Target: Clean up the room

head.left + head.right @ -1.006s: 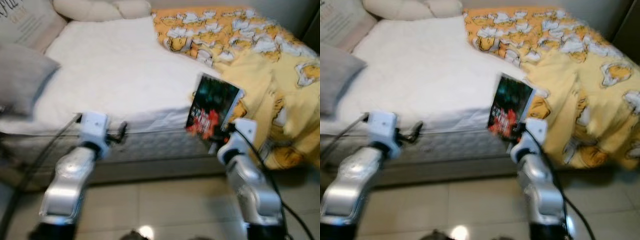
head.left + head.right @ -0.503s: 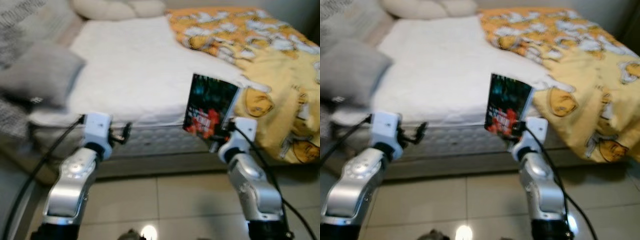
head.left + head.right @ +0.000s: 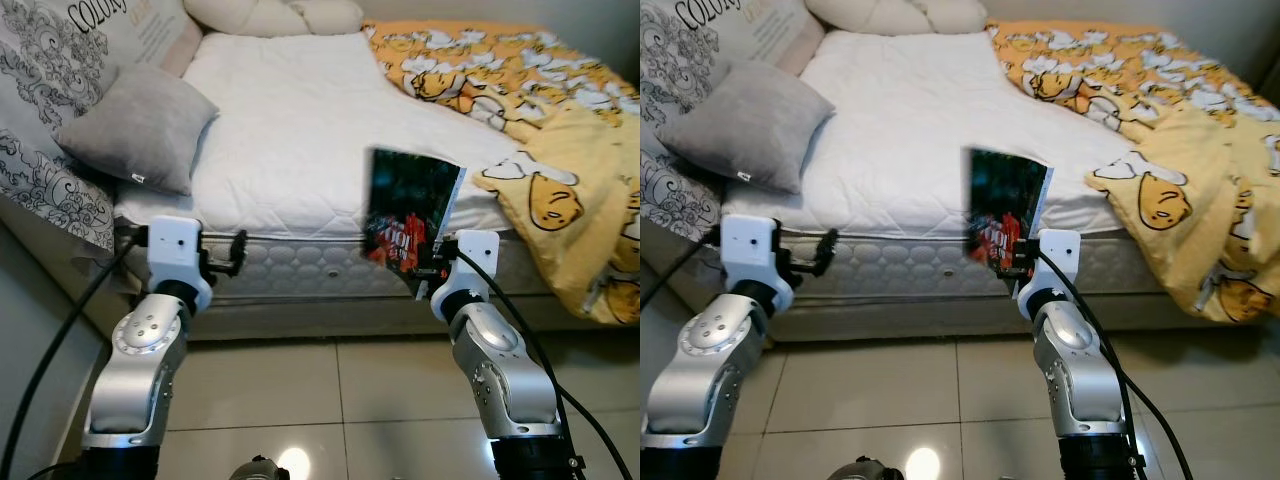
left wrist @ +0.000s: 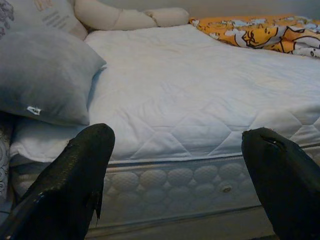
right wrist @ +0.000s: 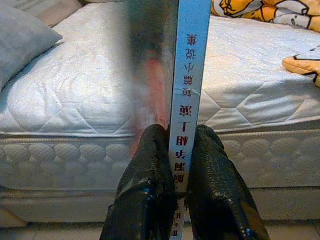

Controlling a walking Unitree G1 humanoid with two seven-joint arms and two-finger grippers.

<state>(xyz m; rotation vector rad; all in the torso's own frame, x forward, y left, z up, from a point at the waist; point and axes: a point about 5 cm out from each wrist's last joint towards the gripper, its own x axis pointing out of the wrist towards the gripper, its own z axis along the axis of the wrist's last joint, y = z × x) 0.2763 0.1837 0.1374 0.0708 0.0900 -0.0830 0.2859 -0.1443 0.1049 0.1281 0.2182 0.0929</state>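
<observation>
Swung leftward since earlier, with grey pillow now sharp at upper left. Right gripper clamped on upright book, centre frame, before bed. Left gripper spread wide, empty, lower left.

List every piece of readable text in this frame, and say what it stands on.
"COLOR": large letters on the printed pillow at the head of the bed; the smaller lines under them are too small to read.
Red Chinese characters run along the pale spine of the book held in the right gripper; too uncertain to transcribe.
White lettering on a red patch of the book's cover: blurred, unreadable.
</observation>
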